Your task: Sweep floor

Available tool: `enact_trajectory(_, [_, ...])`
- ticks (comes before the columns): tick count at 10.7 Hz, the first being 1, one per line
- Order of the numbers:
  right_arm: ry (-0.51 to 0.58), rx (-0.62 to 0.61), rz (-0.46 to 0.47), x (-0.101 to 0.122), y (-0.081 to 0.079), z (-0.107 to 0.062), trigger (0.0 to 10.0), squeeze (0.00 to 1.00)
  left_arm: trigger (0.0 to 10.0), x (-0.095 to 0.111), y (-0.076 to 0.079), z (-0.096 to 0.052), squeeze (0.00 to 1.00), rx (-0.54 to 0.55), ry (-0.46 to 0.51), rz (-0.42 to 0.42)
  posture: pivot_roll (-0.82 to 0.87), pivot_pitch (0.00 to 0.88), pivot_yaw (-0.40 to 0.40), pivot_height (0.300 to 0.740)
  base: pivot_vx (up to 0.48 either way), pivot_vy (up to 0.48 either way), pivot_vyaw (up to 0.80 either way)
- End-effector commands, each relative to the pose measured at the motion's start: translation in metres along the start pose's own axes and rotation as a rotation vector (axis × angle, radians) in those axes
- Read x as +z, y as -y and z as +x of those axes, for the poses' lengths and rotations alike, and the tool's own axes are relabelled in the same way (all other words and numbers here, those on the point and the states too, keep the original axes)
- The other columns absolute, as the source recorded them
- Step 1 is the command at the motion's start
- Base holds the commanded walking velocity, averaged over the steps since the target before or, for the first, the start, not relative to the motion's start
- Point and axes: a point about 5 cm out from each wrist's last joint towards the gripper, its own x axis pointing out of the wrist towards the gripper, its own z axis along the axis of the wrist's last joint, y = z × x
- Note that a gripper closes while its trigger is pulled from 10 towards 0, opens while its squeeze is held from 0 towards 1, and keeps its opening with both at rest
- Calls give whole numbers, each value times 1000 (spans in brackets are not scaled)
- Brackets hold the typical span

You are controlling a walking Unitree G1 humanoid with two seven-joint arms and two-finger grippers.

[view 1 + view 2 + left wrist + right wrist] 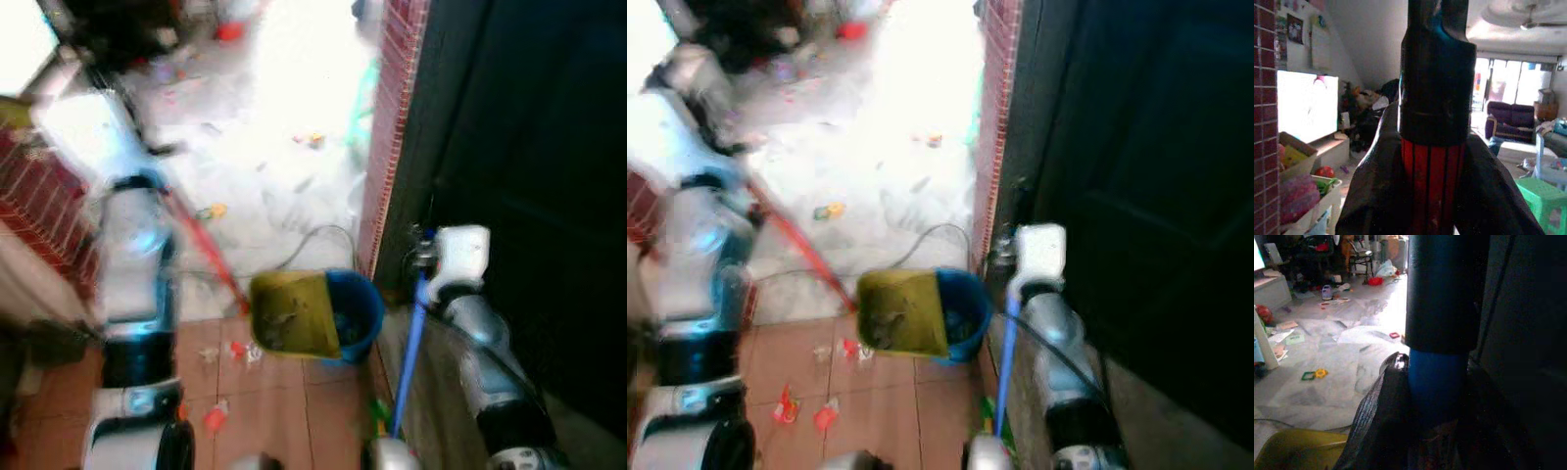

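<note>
A: What is the robot working on?

B: The left gripper [1435, 196] is clamping a red dustpan handle [201, 240], and the right gripper [1425, 431] is clamping a blue broom handle [411, 343]. Both pairs of fingers are closing tight on their poles. The red pole is slanting down to the near floor, meeting the yellow dustpan [292, 313], which is sitting against a blue bucket [358, 313] beside the brick pillar [387, 137].

A: So which step is this?

B: I judge it is emptying the pan into the bucket. Next it needs to tip the pan's litter into the bucket.

A: How many things?

B: One broom, one dustpan, one bucket, and roughly four red scraps lying near on the tiles [284, 421]; further bits are scattering across the far bright floor [284, 127], too blurred to count.
</note>
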Motion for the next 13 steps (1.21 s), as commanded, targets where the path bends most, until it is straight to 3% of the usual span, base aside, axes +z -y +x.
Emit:
enact_trajectory(1, [114,12,-89,21,0,4,10000,0,10000,6,-6,2,0,15,51,24,-108,33,58,740,0,0,0])
enact_trajectory(3, [169,-10,-160,32,5,8,10000,0,10000,2,-2,1,0,-5,51,33,-112,33,60,740,0,0,0])
enact_trajectory(5, [206,-42,-292,35,10,9,10000,0,10000,2,2,2,0,-25,65,34,-109,31,58,740,0,0,0])
enact_trajectory(11, [213,11,-256,31,0,8,10000,0,10000,16,14,21,0,-52,180,30,-123,30,59,740,0,0,0])
enact_trajectory(13, [210,31,-254,30,-3,3,10000,0,10000,22,27,32,0,-85,244,18,-155,34,56,740,0,0,0])
